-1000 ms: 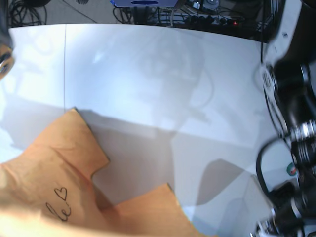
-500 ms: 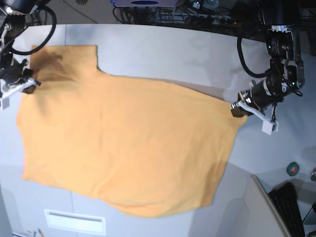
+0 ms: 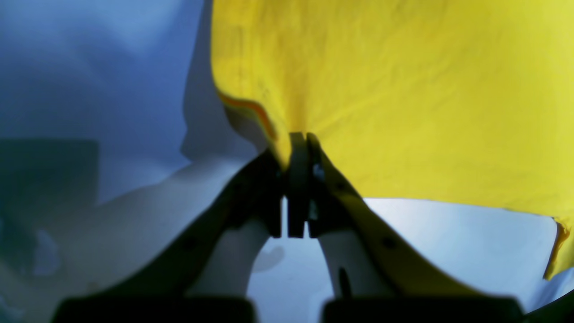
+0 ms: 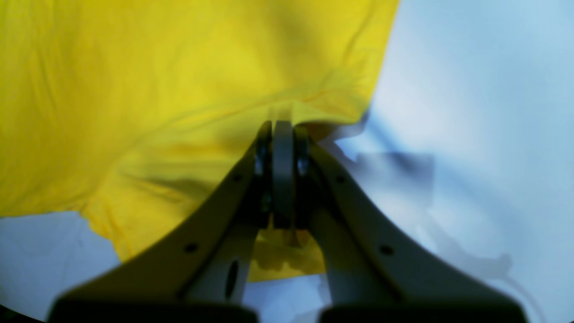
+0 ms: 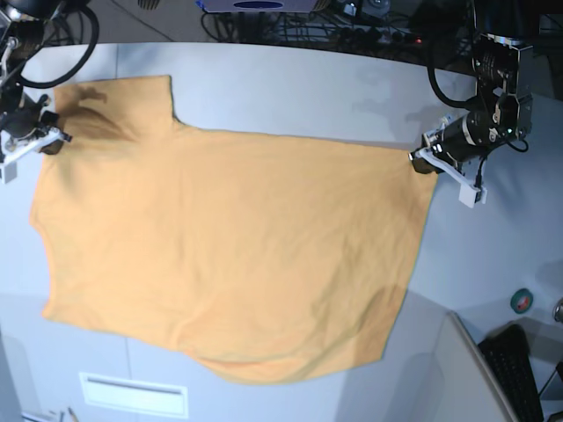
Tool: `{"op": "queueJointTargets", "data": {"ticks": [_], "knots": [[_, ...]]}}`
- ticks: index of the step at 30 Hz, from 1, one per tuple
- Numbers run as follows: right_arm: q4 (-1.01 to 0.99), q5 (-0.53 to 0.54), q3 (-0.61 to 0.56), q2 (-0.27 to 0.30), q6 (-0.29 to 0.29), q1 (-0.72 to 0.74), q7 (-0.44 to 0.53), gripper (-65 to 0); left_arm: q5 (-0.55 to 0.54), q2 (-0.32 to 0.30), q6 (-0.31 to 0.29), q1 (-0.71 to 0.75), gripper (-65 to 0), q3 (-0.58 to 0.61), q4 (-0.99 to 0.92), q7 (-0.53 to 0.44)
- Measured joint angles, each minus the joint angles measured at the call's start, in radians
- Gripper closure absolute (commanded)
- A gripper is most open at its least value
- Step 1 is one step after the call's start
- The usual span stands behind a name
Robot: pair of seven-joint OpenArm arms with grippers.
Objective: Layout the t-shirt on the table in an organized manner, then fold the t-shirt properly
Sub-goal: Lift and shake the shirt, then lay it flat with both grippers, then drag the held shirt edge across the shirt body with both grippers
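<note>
Pale desk (image 5: 290, 97): I see the t-shirt (image 5: 229, 255) spread flat, long axis left-right, stretched flatter than half a second ago. Left hand (image 5: 417, 160) and right hand (image 5: 54, 141) each pinch opposite edges.

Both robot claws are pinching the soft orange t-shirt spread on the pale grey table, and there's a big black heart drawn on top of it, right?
No heart shows. In the base view the soft orange t-shirt on the pale grey table looks plain on top. The left gripper and right gripper are pinching it.

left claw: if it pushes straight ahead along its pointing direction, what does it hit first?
The t-shirt. The left claw is shut on its edge and points into the cloth, so it would likely bunch fabric over the table. Depth beyond is unclear.
</note>
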Motion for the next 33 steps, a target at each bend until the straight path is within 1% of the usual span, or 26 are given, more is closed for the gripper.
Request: {"op": "queueJointTargets", "data": {"ticks": [5, 9, 11, 13, 16, 19, 21, 23, 24, 26, 30, 31, 33], "knots": [[-0.035, -0.002, 0.001, -0.001, 0.0, 0.006, -0.004, 0.0, 0.0, 0.0, 0.0, 0.008, 0.0, 0.0, 0.003, -0.003], [-0.021, 0.005, 0.001, -0.002, 0.0, -0.035, -0.002, 0.0, 0.001, 0.002, 0.0, 0.055, 0.0, -0.005, 0.032, -0.004], [-0.002, 0.005, 0.001, -0.004, 0.0, -0.064, -0.006, 0.0, -0.006, 0.017, -0.002, 0.09, 0.0, -0.053, 0.058, 0.0], [0.033, 0.003, 0.0, -0.01, 0.0, -0.085, -0.011, 0.0, -0.013, 0.017, -0.003, 0.134, 0.0, -0.115, 0.09, -0.002], [0.115, 0.014, 0.0, -0.012, 0.008, -0.123, -0.016, 0.0, 0.004, 0.029, 0.001, 0.183, 0.0, -0.182, 0.141, 0.0], [0.187, 0.006, -0.006, -0.015, 0.007, -0.165, -0.014, 0.0, -0.003, 0.04, 0.0, 0.227, 0.0, -0.192, 0.198, 0.001], [0.224, -0.004, -0.006, -0.027, 0.004, -0.172, -0.022, 0.0, -0.004, 0.043, 0.0, 0.237, 0.0, -0.192, 0.228, 0.004], [0.256, 0.008, -0.009, -0.035, 0.005, -0.166, -0.026, 0.0, -0.003, 0.042, 0.001, 0.233, 0.0, -0.195, 0.25, 0.008], [0.266, 0.006, -0.011, -0.035, 0.005, -0.151, -0.04, 0.0, -0.002, 0.041, 0.001, 0.227, 0.0, -0.199, 0.261, 0.008], [0.268, 0.002, -0.01, -0.03, 0.004, -0.109, -0.1, 0.0, -0.002, 0.039, 0.0, 0.202, 0.0, -0.201, 0.275, 0.01], [0.267, 0.005, -0.01, -0.026, 0.004, -0.03, -0.134, 0.0, -0.004, 0.042, 0.004, 0.129, 0.0, -0.191, 0.275, 0.005], [0.266, 0.005, -0.011, -0.022, 0.003, -0.013, -0.139, 0.0, -0.005, 0.042, 0.026, 0.109, 0.0, -0.19, 0.269, 0.006], [0.243, 0.01, -0.01, -0.004, 0.003, 0.029, -0.136, 0.0, -0.004, 0.049, 0.051, 0.063, 0.0, -0.191, 0.238, 0.011]]}}
